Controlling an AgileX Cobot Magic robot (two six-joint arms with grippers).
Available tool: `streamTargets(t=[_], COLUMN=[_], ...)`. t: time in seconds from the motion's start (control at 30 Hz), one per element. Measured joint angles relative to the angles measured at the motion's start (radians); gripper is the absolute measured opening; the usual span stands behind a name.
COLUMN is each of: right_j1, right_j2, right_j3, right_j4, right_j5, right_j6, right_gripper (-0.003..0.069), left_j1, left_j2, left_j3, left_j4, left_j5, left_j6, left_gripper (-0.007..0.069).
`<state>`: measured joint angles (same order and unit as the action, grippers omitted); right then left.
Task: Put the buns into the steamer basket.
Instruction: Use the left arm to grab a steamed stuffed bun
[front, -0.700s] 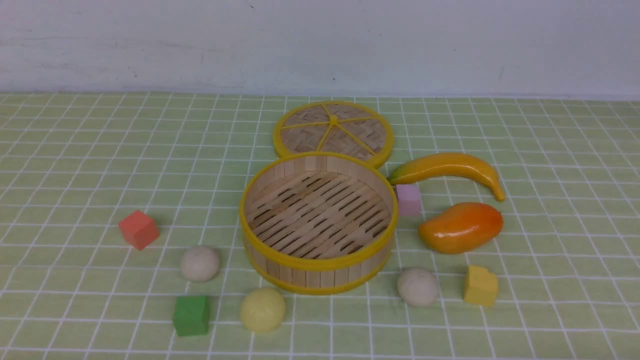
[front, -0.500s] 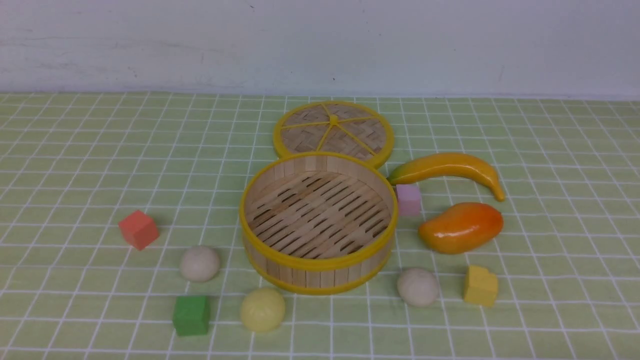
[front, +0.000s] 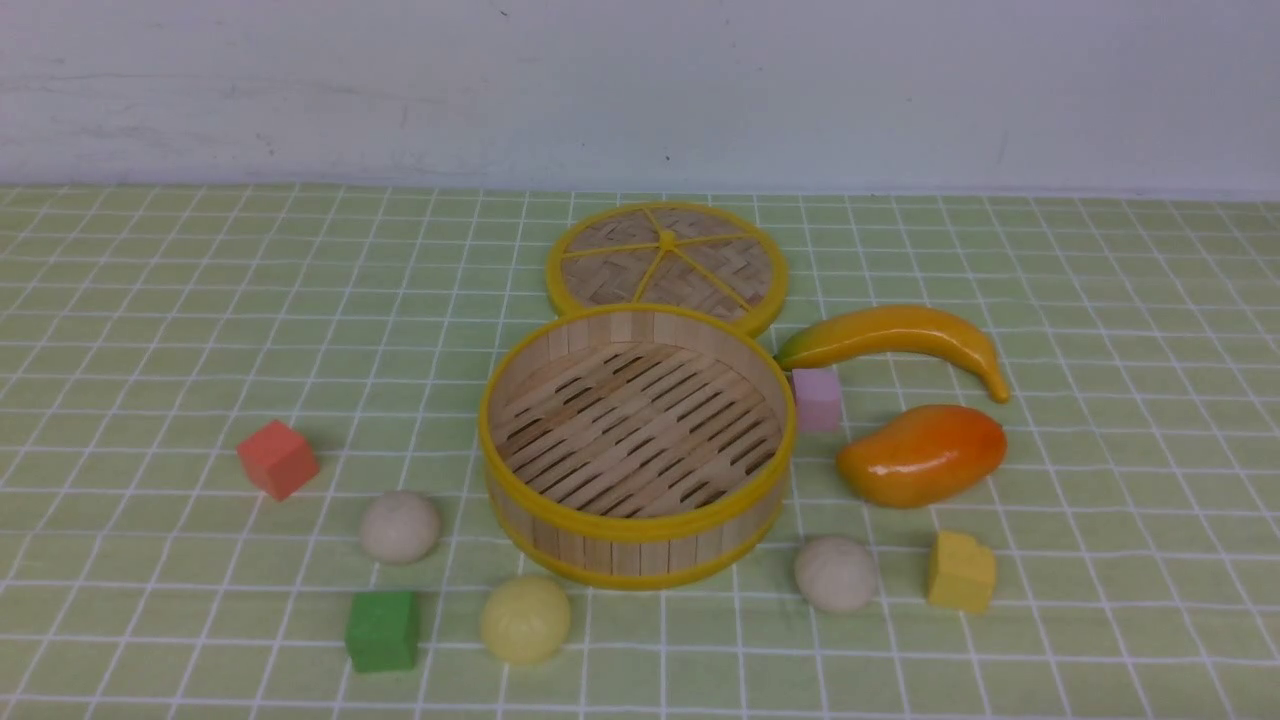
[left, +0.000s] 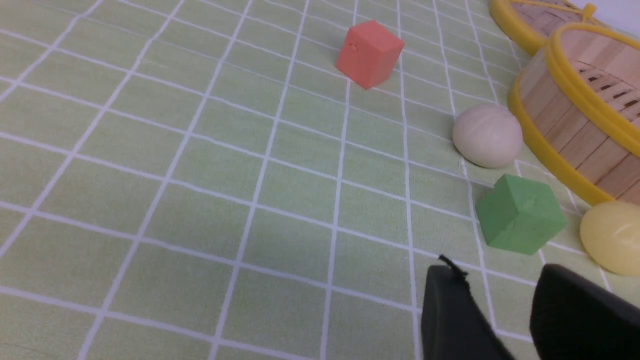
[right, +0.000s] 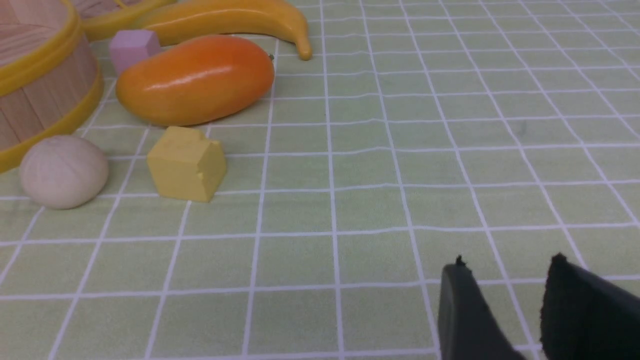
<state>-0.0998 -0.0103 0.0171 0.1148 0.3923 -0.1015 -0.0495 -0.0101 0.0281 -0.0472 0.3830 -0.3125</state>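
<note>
The round bamboo steamer basket (front: 636, 520) stands mid-table with nothing in it. Three buns lie on the cloth around its near side: an off-white one at its left (front: 399, 526) (left: 487, 136), a pale yellow one in front (front: 525, 619) (left: 612, 237), and an off-white one at its right (front: 836, 573) (right: 63, 171). Neither arm shows in the front view. My left gripper (left: 500, 280) hovers open over bare cloth, a short way from the green cube and the yellow bun. My right gripper (right: 507, 272) is open too, over bare cloth well away from the right bun.
The woven lid (front: 667, 264) lies flat behind the basket. A banana (front: 900, 338), a mango (front: 921, 454) and a pink cube (front: 817, 398) sit to the basket's right, a yellow cube (front: 961, 571) by the right bun. A red cube (front: 277, 458) and green cube (front: 382, 630) lie left.
</note>
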Motion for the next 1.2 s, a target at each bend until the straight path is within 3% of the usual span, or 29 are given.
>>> streamTargets(t=[0.27, 0.53, 0.73, 0.83, 1.0, 1.2], right_j1=[0.0, 0.0, 0.0, 0.0, 0.0, 0.0], right_j2=[0.0, 0.0, 0.0, 0.0, 0.0, 0.0], right_j3=[0.0, 0.0, 0.0, 0.0, 0.0, 0.0], right_j4=[0.0, 0.0, 0.0, 0.0, 0.0, 0.0], right_j5=[0.0, 0.0, 0.0, 0.0, 0.0, 0.0], right_j6=[0.0, 0.0, 0.0, 0.0, 0.0, 0.0], right_gripper=[0.0241, 0.0241, 0.0241, 0.0241, 0.0241, 0.0241], left_j1=[0.0, 0.0, 0.0, 0.0, 0.0, 0.0], left_j2=[0.0, 0.0, 0.0, 0.0, 0.0, 0.015], left_j3=[0.0, 0.001, 0.001, 0.003, -0.003, -0.287], left_j4=[0.01, 0.007, 0.005, 0.0, -0.008, 0.004], left_j5=[-0.022, -0.312, -0.355, -0.431, -0.696, -0.62], left_j6=[0.0, 0.0, -0.006, -0.053, -0.184, -0.213], left_gripper=[0.0239, 0.0239, 0.0239, 0.0239, 0.0239, 0.0239])
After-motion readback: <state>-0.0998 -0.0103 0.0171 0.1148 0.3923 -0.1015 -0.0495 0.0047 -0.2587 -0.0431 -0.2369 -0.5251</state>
